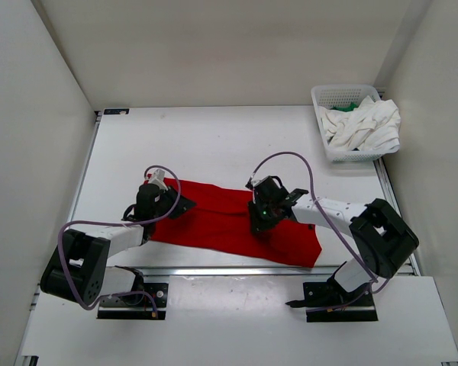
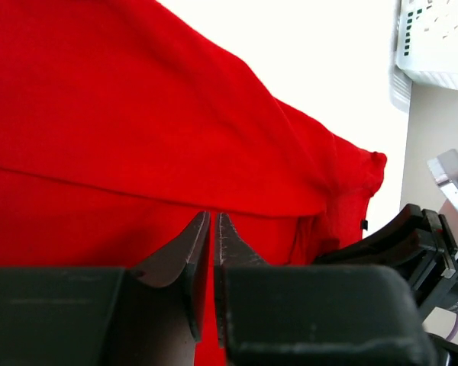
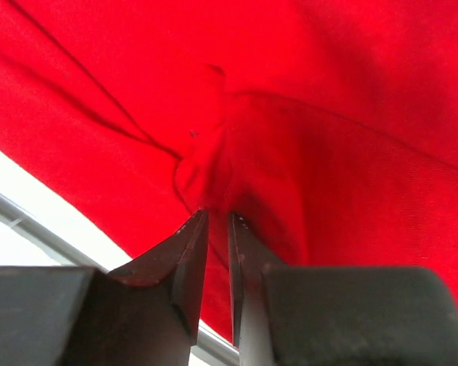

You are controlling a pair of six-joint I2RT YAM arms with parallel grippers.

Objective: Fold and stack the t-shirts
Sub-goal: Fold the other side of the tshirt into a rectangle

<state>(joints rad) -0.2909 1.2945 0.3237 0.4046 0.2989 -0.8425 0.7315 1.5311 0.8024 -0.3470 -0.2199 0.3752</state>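
A bright red t-shirt [image 1: 221,221] lies spread across the near part of the table as a wide band between the two arms. My left gripper [image 1: 175,204] is at its left end; in the left wrist view its jaws [image 2: 211,216] stand almost together, above the red cloth [image 2: 137,114]. At the shirt's middle right, my right gripper [image 1: 258,221] is slightly open at a puckered bunch of the red cloth [image 3: 206,164], with creases radiating from the tips [image 3: 216,215]. The white t-shirt [image 1: 366,126] and a bit of the green t-shirt [image 1: 347,107] lie in the basket.
A white plastic mesh basket [image 1: 343,90] stands at the far right corner of the table, also showing in the left wrist view as the basket [image 2: 435,38]. A metal rail [image 1: 214,271] runs along the near edge just below the shirt. White walls enclose the table.
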